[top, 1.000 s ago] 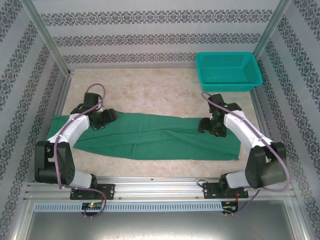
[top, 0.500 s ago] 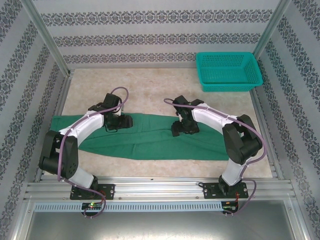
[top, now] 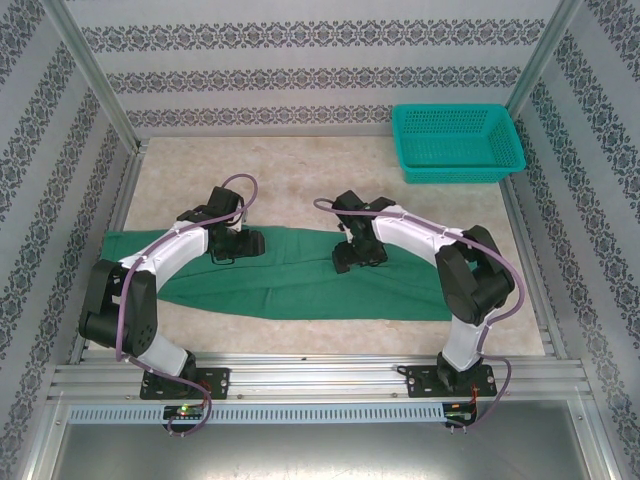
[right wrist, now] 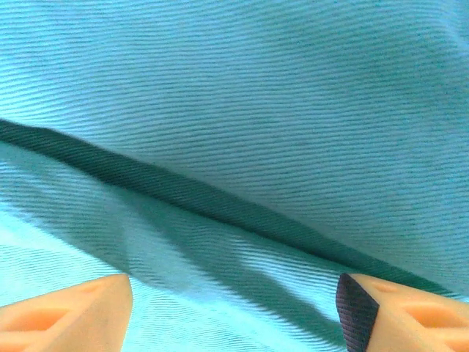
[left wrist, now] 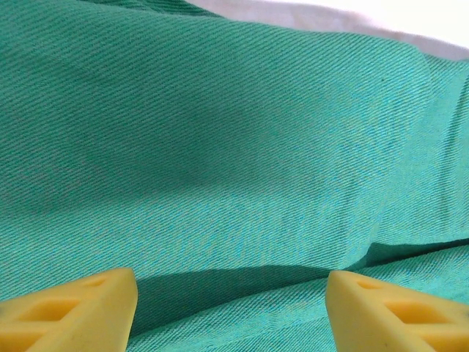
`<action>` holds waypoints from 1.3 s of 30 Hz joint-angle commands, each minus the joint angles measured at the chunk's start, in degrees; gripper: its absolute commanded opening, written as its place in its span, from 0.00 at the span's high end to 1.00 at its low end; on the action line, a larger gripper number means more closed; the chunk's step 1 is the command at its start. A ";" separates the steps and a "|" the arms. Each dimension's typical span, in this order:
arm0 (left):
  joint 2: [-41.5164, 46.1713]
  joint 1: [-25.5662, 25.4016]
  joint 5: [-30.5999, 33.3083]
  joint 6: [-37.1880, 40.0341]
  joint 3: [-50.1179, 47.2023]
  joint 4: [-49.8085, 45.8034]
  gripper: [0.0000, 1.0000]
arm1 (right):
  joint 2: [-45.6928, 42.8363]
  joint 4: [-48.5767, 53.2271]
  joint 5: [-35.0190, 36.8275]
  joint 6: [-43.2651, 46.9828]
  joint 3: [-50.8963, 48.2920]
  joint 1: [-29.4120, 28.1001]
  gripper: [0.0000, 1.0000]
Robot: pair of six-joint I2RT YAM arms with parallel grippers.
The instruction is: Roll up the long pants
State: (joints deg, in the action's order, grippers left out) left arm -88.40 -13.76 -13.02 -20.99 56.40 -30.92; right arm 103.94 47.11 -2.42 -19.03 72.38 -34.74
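**Left gripper [top: 243,243] and right gripper [top: 350,260] spread over the long pants [top: 300,278]**

Left gripper's yellow fingertips [left wrist: 80,308] stand well apart and pinch nothing. Green cloth runs under and ahead of them, with a low fold crossing just in front. Right gripper's fingertips [right wrist: 73,312] are likewise parted and empty, and a dark seam or fold slants across the cloth ahead. Whether either pair touches the fabric is hard to tell. The pants lie flat and unrolled on the table [top: 300,175], stretching out to both sides beneath the two grippers. Well beyond the right gripper sits a teal basket [top: 458,176].
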 commanded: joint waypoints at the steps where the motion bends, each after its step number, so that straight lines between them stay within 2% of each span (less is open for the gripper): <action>1: 1.16 0.56 0.97 0.66 -0.37 -0.81 0.31 | 0.32 1.77 0.45 1.06 1.45 -2.07 0.25; 7: 0.34 0.99 0.91 0.25 -1.97 0.71 0.31 | 3.20 2.11 1.05 1.34 1.88 -3.47 0.28; 10: 0.08 1.22 0.97 0.07 -2.34 0.98 0.31 | 2.84 1.55 2.24 0.92 1.64 -3.48 0.62; 11: 0.26 1.25 1.01 0.13 -2.27 0.95 0.32 | 1.82 1.13 2.43 0.83 1.24 -3.55 0.86; 12: 0.40 1.29 1.21 0.08 -2.28 0.95 0.32 | 0.88 1.22 3.44 0.39 0.95 -3.43 1.00; 19: 0.33 1.52 1.85 0.69 -1.46 0.07 0.34 | -8.41 4.45 5.66 -1.11 -2.03 -5.18 1.00; 24: -0.28 1.51 2.11 0.90 -1.05 -0.44 0.35 | -13.83 7.80 2.74 -2.75 -6.42 -7.27 1.00; 30: 0.74 1.54 3.82 1.13 -0.47 -2.16 0.35 | -13.23 8.90 -2.87 -4.53 -11.56 -12.24 1.00; 39: 3.48 1.54 5.61 0.48 -1.97 -3.18 0.35 | -12.24 7.82 -5.77 -8.26 -16.23 -18.96 1.00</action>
State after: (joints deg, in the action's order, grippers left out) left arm -86.78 -12.95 -9.28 -20.97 54.74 -31.99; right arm 91.44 53.58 -5.89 -24.77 58.04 -52.82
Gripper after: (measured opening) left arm 0.651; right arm 0.063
